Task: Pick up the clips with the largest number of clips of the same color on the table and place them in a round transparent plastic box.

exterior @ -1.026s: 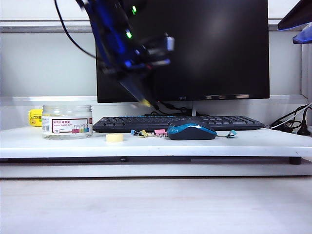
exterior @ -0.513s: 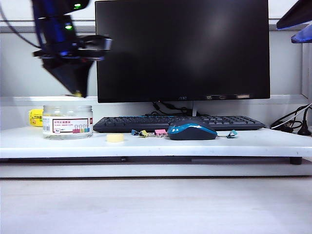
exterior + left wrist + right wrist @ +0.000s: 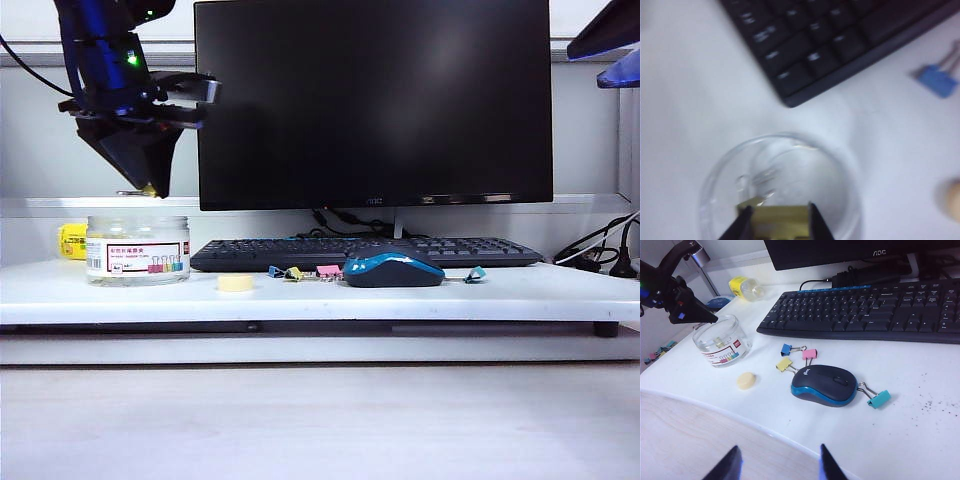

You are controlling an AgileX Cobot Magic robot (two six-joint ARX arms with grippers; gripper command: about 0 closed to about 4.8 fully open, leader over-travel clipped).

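A yellow clip (image 3: 780, 220) is kept pinched by the left gripper (image 3: 777, 222) right above the round transparent plastic box (image 3: 715, 180), while the right gripper (image 3: 777, 460) is parked partly open, well apart.

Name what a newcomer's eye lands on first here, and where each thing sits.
The left gripper hangs over the round transparent plastic box at the table's left, a yellow clip between its fingers. The big dark monitor fills the back. The right gripper is open, off to the right.
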